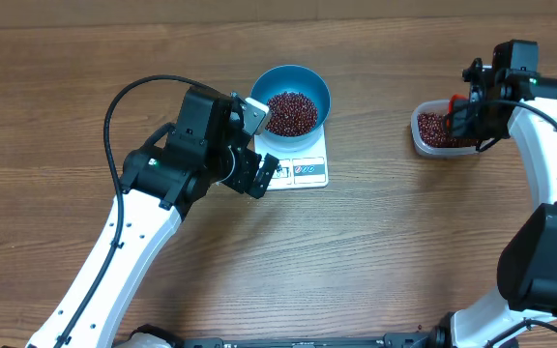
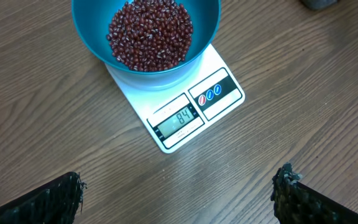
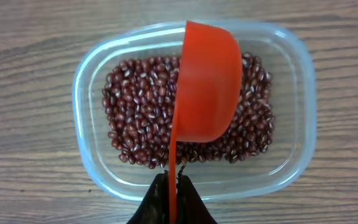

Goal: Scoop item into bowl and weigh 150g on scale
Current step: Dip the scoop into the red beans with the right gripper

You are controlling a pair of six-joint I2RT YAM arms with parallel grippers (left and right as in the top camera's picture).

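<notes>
1. Now, the beans (image 2: 151, 34) lie heaped in the blue bowl (image 2: 87, 28), which sits on the white scale (image 2: 138, 93); its display (image 2: 178, 118) shows 84.
2. The left gripper (image 2: 179, 183) hangs spread wide just before the scale, touching nothing.
3. The right gripper (image 3: 169, 199) is clamped on a red scoop (image 3: 207, 87), held over a clear tub (image 3: 303, 93) of more beans, well apart across the table (image 1: 404, 242).

A deep blue bowl (image 1: 294, 75), upright and partly filled with dark red-brown beans (image 1: 290, 112), sits on the flat white scale (image 1: 309, 171) before me, near the middle of the table's (image 1: 385, 242) far edge. The scale's display (image 2: 178, 119) reads 84. More beans lie in the clear tub (image 3: 303, 93) toward the right edge.
</notes>
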